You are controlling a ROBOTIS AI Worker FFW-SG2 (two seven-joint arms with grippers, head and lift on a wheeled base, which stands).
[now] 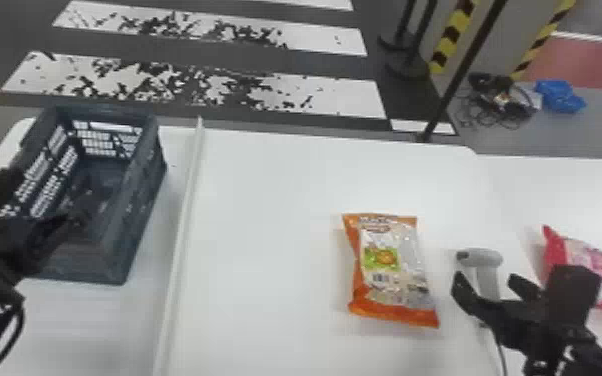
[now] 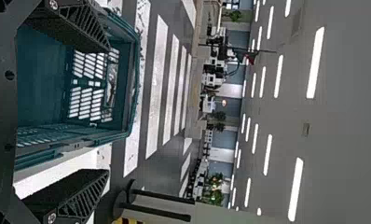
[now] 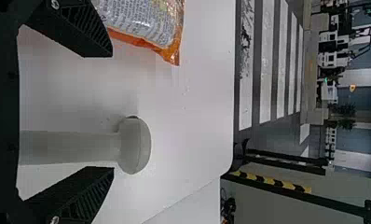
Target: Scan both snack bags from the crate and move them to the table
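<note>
I am holding the left gripper (image 2: 108, 111) and right gripper (image 3: 113, 111) wide open, empty; orange snack bag (image 1: 392, 267) is lying left of the barcode scanner (image 1: 482, 258), pink snack bag (image 1: 592, 261) right. Right-gripper closure off-centre is risking scanner tip-over.

Pretty bright in here tbh, with long white strip lights (image 2: 316, 63) glowing on the flat grey ceiling (image 2: 346, 116). The smooth white tabletop (image 1: 265, 200) looks kinda washed out, shadows are soft and faint, and the crinkly orange-and-clear plastic snack bag (image 1: 400, 272) catches little glints.
</note>
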